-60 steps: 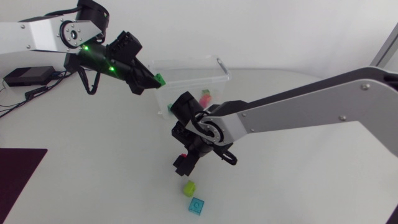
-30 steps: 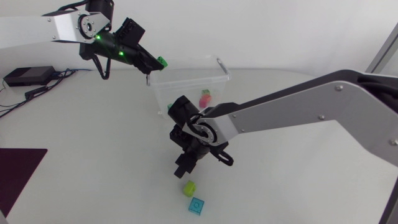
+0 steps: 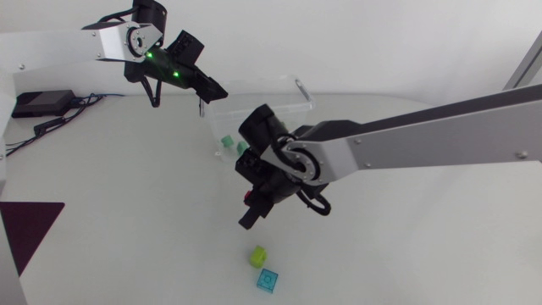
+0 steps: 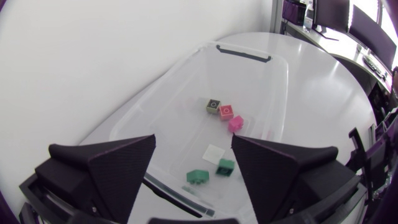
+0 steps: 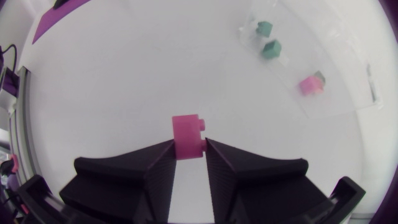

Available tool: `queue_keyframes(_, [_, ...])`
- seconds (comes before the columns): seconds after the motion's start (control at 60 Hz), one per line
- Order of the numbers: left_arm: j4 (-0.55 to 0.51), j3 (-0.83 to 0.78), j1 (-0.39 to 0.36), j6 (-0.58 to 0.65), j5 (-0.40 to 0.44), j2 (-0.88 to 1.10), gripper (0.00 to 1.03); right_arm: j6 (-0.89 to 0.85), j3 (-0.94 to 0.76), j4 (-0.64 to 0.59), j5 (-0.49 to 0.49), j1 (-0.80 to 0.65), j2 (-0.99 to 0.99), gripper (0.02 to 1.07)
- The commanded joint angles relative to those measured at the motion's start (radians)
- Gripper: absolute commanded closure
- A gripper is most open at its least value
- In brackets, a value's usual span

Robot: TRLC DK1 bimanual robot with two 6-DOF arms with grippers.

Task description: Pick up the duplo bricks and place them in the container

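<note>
— What is held by the right gripper [image 5: 189, 145]?

— A pink duplo brick [image 5: 188, 135] is gripped between its fingers, pressed from two sides. In the head view it is held over the white surface [image 3: 127, 195], between the clear container [image 3: 262, 106] and two loose bricks. It has not yet been placed in the container.

— And how is the left gripper [image 4: 193, 143] set?

— Its fingers are spread wide apart and nothing is held between them. The gripper is poised over one end of the container, so the inside is seen straight below it.

— What is found in the container?

— Nearest the left gripper, a green brick [image 4: 225, 166] and a second green brick [image 4: 198, 177] are seen just beside each other. A white flat piece [image 4: 214, 153] lies next to them. Farther along the container floor, a magenta brick [image 4: 236, 123], a red brick [image 4: 226, 111] and a dark olive brick [image 4: 214, 104] are grouped closely together.

— Which bricks are left outside?

— A yellow-green brick [image 3: 257, 254] and a light blue brick [image 3: 268, 280] are seen on the surface. They lie just beside each other, near the right gripper and well apart from the container.

— Is anything else seen on the surface?

— A dark purple mat [image 3: 30, 229] is laid at its left edge.
</note>
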Motion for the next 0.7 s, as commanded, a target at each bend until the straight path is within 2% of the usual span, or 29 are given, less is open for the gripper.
queue_keyframes(0.0, [-0.012, 0.022, -0.005, -0.031, -0.002, -0.01, 0.04, -0.009, -0.028, -0.011, -0.002, -0.038, -0.057, 0.88])
queue_keyframes(0.35, [-0.015, -0.231, -0.017, -0.015, -0.006, -0.253, 0.04, -0.011, 0.053, -0.011, 0.001, -0.155, -0.111, 0.88])
queue_keyframes(0.683, [-0.036, -0.543, -0.066, 0.087, 0.005, -0.507, 0.04, -0.003, 0.167, 0.005, -0.002, -0.238, -0.123, 0.88])
